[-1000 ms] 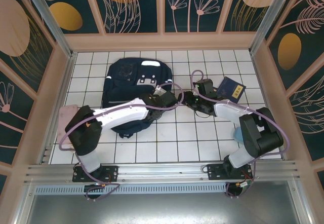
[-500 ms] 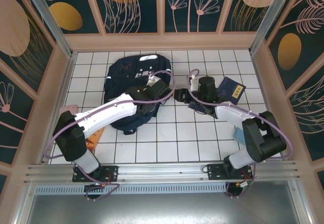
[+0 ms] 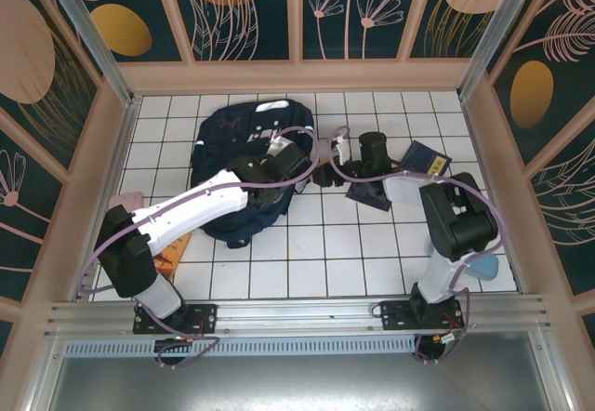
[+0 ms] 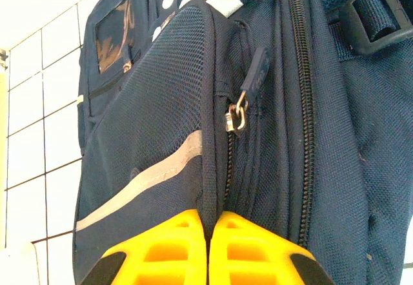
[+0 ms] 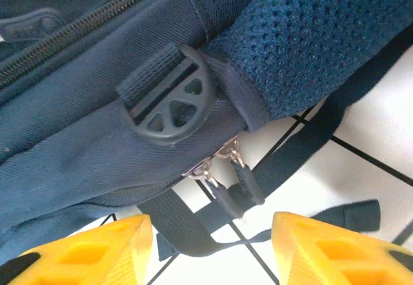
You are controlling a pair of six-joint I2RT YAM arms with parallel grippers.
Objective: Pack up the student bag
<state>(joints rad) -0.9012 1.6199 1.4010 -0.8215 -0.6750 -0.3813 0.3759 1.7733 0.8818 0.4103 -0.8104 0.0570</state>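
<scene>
The student bag [image 3: 232, 151], a navy-blue backpack with a thin pale stripe [image 4: 139, 185], lies at the back left of the tiled table. My left gripper [image 3: 282, 163] rests on the bag's right side. In the left wrist view its yellow fingers [image 4: 161, 249] are shut on a piped seam of the bag [image 4: 148, 117], below a metal zip pull [image 4: 237, 114]. My right gripper [image 3: 325, 171] is at the bag's right edge. In the right wrist view it stands open [image 5: 211, 226] just short of two zip pulls [image 5: 227, 185], with a dark strap [image 5: 187, 233] lying on the tiles between its fingers.
A navy book [image 3: 428, 162] with a gold emblem lies right of the right wrist, and another dark flat book [image 3: 372, 195] lies under the right forearm. A pink item [image 3: 121, 208] and an orange item [image 3: 174, 248] sit at the left. A black buckle [image 5: 171, 104] is on the bag.
The left gripper has moved a little back and left. The right gripper has moved left and back, up to the bag's edge.
</scene>
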